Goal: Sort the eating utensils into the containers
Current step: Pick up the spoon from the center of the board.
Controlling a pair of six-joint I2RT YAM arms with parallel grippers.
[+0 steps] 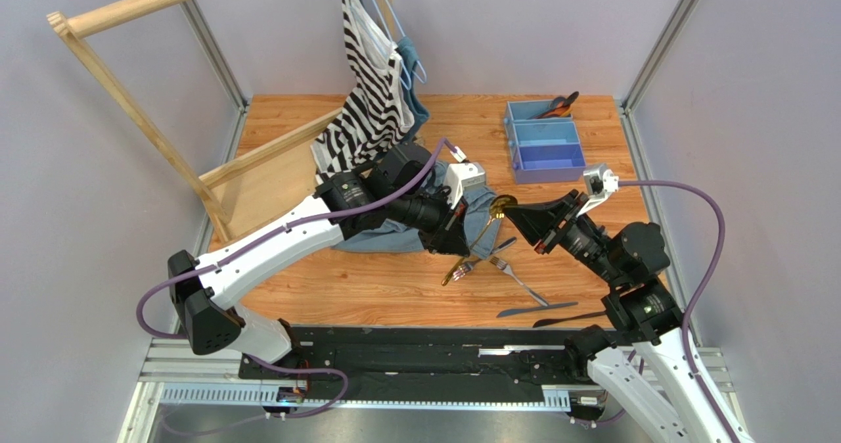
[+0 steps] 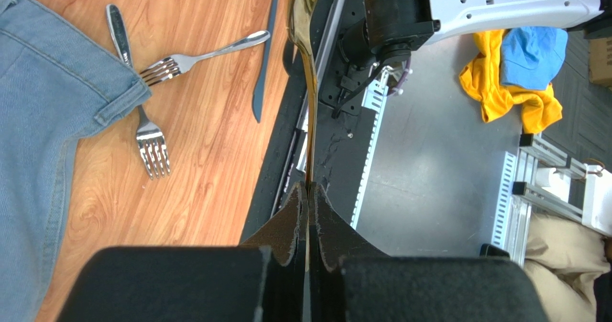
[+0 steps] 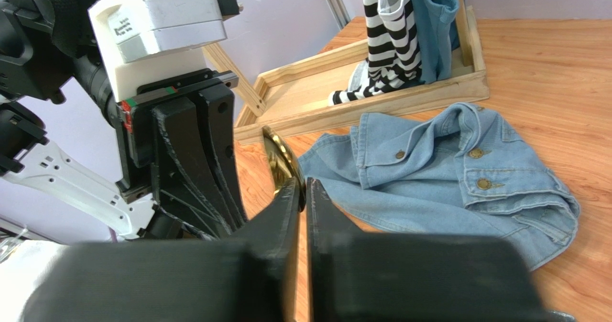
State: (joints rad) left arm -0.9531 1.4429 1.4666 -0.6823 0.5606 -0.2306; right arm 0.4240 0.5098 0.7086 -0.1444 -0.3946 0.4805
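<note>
A gold spoon (image 1: 503, 204) is held off the table between both grippers. My left gripper (image 1: 468, 234) is shut on its thin handle (image 2: 310, 107), with the pads pressed together around it (image 2: 309, 193). My right gripper (image 1: 520, 216) is shut on the edge of the spoon's bowl (image 3: 281, 161), fingertips meeting there (image 3: 302, 186). Two silver forks (image 2: 151, 143) (image 2: 194, 58) and a dark knife (image 2: 264, 57) lie on the wooden table near the front. The light blue container tray (image 1: 573, 157) sits at the back right, with orange and black utensils (image 1: 558, 106) in its far compartment.
A denim jacket (image 3: 445, 171) lies on the table under the left arm. A wooden clothes rack (image 1: 148, 118) with a striped top (image 1: 367, 88) on hangers stands at the back left. Another dark utensil (image 1: 568, 320) lies at the table's front edge.
</note>
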